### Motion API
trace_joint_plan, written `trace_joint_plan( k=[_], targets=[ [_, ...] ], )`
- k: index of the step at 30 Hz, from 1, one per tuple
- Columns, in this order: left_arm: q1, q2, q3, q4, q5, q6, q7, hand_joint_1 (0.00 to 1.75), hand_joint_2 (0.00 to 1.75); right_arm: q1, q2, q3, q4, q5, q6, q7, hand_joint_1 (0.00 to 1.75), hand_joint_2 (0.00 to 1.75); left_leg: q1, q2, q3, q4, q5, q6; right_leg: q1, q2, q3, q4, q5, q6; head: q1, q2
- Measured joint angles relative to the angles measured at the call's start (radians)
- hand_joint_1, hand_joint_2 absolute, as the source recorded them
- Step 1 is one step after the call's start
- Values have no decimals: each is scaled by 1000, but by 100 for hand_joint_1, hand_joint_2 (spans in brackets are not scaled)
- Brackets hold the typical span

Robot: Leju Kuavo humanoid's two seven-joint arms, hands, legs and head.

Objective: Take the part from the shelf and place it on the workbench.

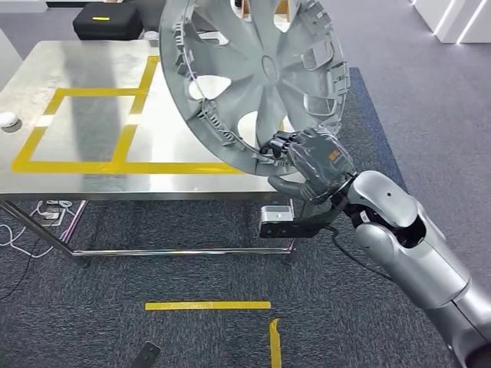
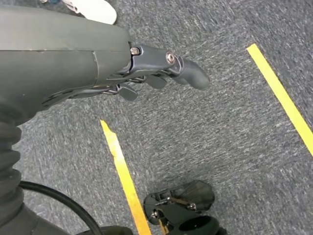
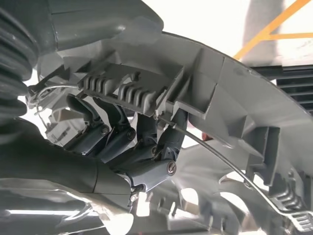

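The part is a large grey wheel cover [image 1: 255, 77], held tilted with its ribbed inner side toward me, above the right half of the steel workbench [image 1: 87, 180]. My right hand [image 1: 310, 161] grips its lower rim, fingers hooked over the edge. In the right wrist view the dark fingers [image 3: 147, 142] wrap around the cover's rim clips [image 3: 125, 88]. My left hand [image 2: 155, 73] hangs over the grey carpet, fingers apart and holding nothing.
Yellow tape [image 1: 124, 138] marks rectangles on the bench top. A black case [image 1: 107, 21] lies at the bench's far edge, a small white object [image 1: 8, 119] at its left. Yellow tape strips [image 1: 207, 305] lie on the carpet in front.
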Motion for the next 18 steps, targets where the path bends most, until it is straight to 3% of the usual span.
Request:
trace_joint_plan(
  k=[3, 5, 8, 9, 10, 11, 13, 14, 16, 18],
  targets=[
    [1, -1, 0, 0, 1, 0, 0, 0, 175, -2, 2, 5, 1, -2, 1, 1, 175, 175, 0, -2, -4, 3, -2, -13, 0, -1, 10, -15, -5, -10, -1, 0],
    [2, -1, 0, 0, 2, 1, 0, 0, 175, -3, 2, 6, 2, -5, 1, 2, 175, 175, 1, 2, -17, 39, -28, -24, -5, -5, 15, -19, -4, -23, -4, 0],
    [1, -1, -1, 0, 3, 1, 0, 0, 175, -4, 3, 8, 4, -7, 1, 3, 175, 175, 6, 11, -96, 214, -112, -38, -6, -9, 19, -21, -7, -33, -11, 0],
    [1, -1, -1, 0, 3, 1, 0, 0, 175, -4, 4, 9, 4, -7, 1, 3, 175, 175, 8, 11, -120, 263, -126, -40, -6, -10, 20, -21, -7, -34, -11, 0],
    [2, -1, -1, 0, 3, 1, 0, 0, 175, -4, 4, 10, 5, -8, 1, 3, 175, 175, 9, 12, -129, 280, -121, -41, -6, -10, 22, -20, -8, -33, -11, 0],
    [2, 0, -1, 0, 4, 1, 0, 0, 175, -4, 4, 11, 5, -9, 1, 3, 175, 175, 10, 13, -120, 257, -97, -41, -6, -11, 24, -20, -10, -32, -11, 0],
    [2, 0, -1, 0, 6, 2, 0, 0, 175, -4, 4, 12, 5, -11, 1, 4, 175, 175, 11, 21, -64, 131, -25, -37, -6, -13, 29, -19, -14, -27, -11, 0],
    [1, 0, -1, 0, 7, 2, -1, 0, 175, -5, 4, 12, 6, -13, 1, 4, 175, 175, 9, 25, -36, 70, -3, -34, -4, -14, 30, -18, -16, -23, -11, 0],
    [0, 0, -1, 1, 8, 3, -1, 0, 175, -7, 4, 13, 6, -14, 1, 6, 175, 175, 5, 30, -13, 14, 5, -27, 0, -16, 28, -16, -18, -14, -10, 0],
    [0, 0, -1, 1, 10, 3, -1, 0, 175, -9, 4, 16, 7, -15, 2, 7, 175, 175, 4, 24, -13, 8, 3, -17, 0, -21, 27, -17, -19, -4, -10, 0]
  ],
)
